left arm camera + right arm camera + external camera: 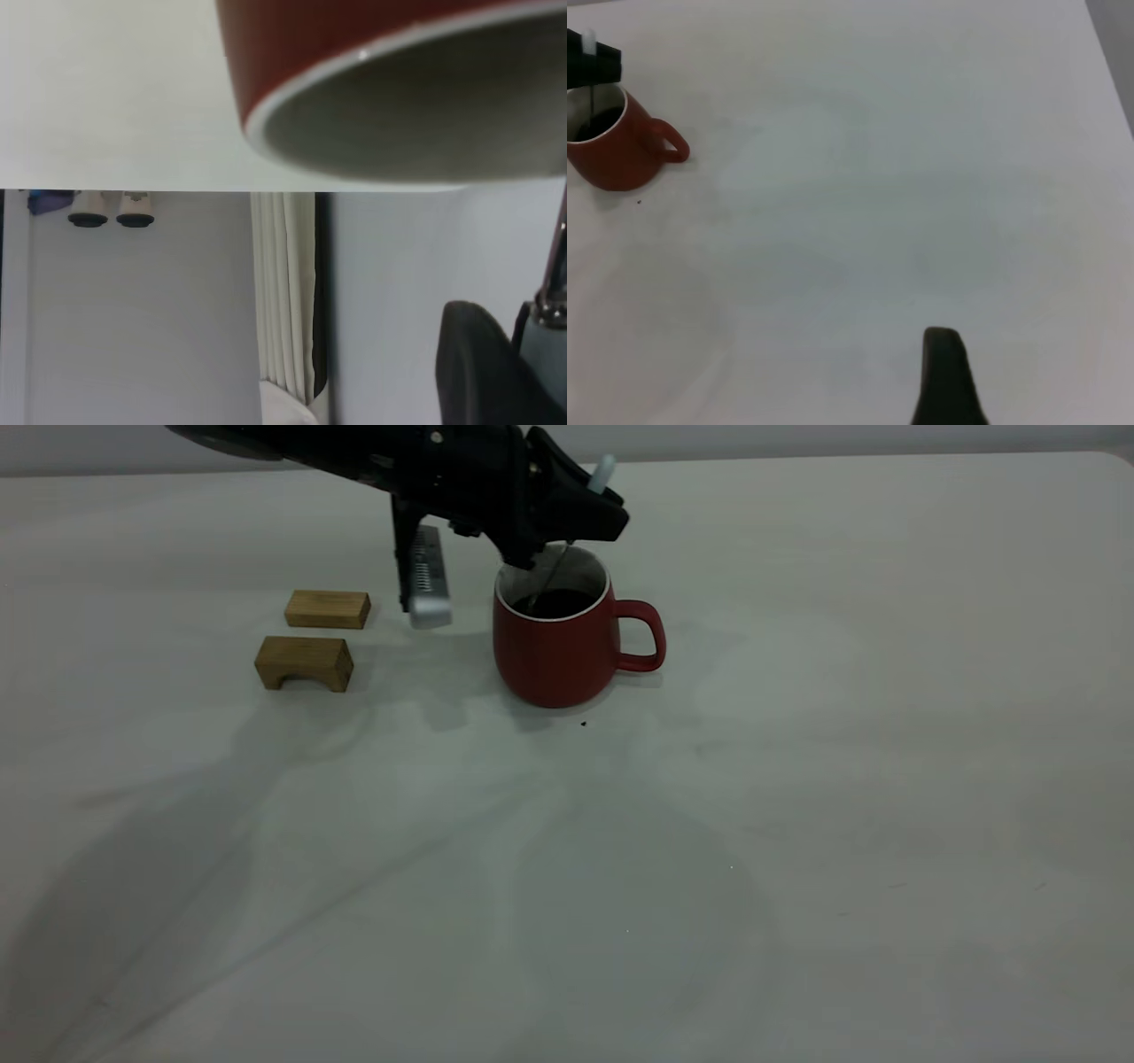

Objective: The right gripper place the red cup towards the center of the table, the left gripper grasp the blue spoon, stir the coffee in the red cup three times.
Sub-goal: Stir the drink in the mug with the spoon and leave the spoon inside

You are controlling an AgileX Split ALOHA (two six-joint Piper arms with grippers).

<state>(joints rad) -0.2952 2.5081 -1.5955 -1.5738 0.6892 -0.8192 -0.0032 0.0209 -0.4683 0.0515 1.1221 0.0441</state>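
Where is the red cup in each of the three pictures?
Exterior view: the red cup stands centre-left, below the left gripper.
Left wrist view: the red cup's rim fills the upper right.
Right wrist view: far upper left.
Shared landmark: its white rim.

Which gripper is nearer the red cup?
Left. The left gripper hangs right above the red cup, holding the blue spoon; the right gripper sits far off.

Matte black angular arm housing, small silver screws, left gripper [509,558] with black fingers, silver-grey ribbed wrist camera [426,577], rounded tip.
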